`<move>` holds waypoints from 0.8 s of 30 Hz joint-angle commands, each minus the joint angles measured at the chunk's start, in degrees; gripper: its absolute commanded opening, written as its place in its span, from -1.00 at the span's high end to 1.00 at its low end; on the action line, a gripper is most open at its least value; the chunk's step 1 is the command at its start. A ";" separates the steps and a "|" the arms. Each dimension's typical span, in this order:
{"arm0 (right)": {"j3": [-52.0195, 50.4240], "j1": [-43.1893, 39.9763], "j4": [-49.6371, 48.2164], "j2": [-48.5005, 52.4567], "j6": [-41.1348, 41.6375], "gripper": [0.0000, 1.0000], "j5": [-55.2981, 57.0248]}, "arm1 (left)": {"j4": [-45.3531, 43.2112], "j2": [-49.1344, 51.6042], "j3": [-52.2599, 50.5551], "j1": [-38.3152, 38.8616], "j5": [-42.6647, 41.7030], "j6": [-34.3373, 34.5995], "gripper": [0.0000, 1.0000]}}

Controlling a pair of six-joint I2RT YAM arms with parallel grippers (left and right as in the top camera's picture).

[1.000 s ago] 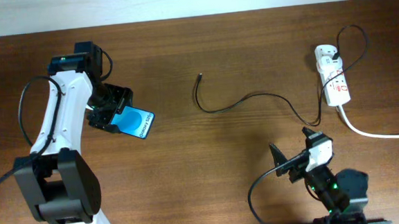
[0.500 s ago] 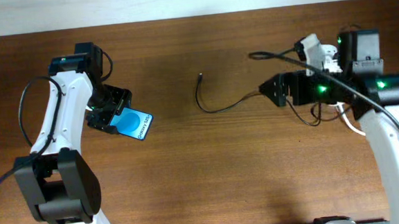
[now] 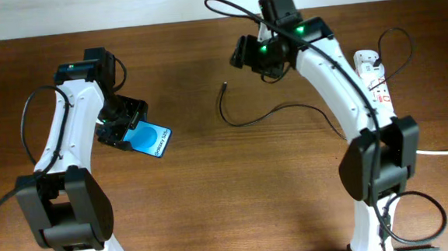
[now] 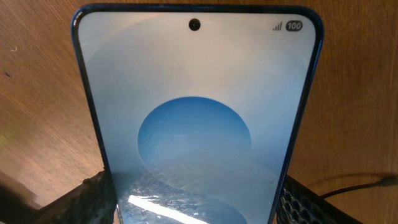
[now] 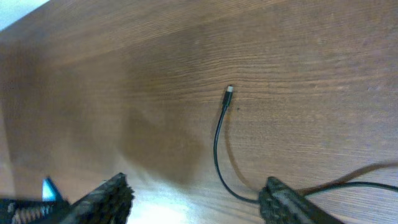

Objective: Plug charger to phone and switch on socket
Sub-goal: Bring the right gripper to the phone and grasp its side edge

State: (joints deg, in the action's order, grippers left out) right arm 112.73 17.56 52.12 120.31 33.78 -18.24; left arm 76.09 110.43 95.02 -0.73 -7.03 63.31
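My left gripper (image 3: pixel 123 124) is shut on the phone (image 3: pixel 151 138), held tilted at the left; its blue screen (image 4: pixel 196 118) fills the left wrist view between my fingers. The charger is a thin black cable (image 3: pixel 270 113) lying in a curve on the table, its connector tip (image 3: pixel 225 85) free at mid-table and its far end running to the socket (image 3: pixel 374 85), a white strip at the right. My right gripper (image 3: pixel 244 54) is open and empty, above and right of the tip. In the right wrist view the tip (image 5: pixel 229 90) lies ahead of my spread fingers (image 5: pixel 196 199).
The wooden table (image 3: pixel 213 204) ends at a white wall along the far edge. The socket's thick white cord (image 3: pixel 428 150) runs off to the right. A black cable from my right arm loops above the table at the far middle (image 3: pixel 224 5).
My right arm has swung up from the near edge and across to the left, ending over the connector end of the cable. The left arm and phone have not moved.
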 commanded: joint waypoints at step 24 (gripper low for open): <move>1.18 16.90 -1.46 2.01 3.39 -0.16 -9.27 | -9.68 -1.51 0.44 -0.20 -35.10 18.51 1.00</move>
State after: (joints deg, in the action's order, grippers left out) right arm 112.73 33.50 51.57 121.95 36.45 -31.14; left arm 66.52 110.43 95.02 -0.73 -34.70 81.12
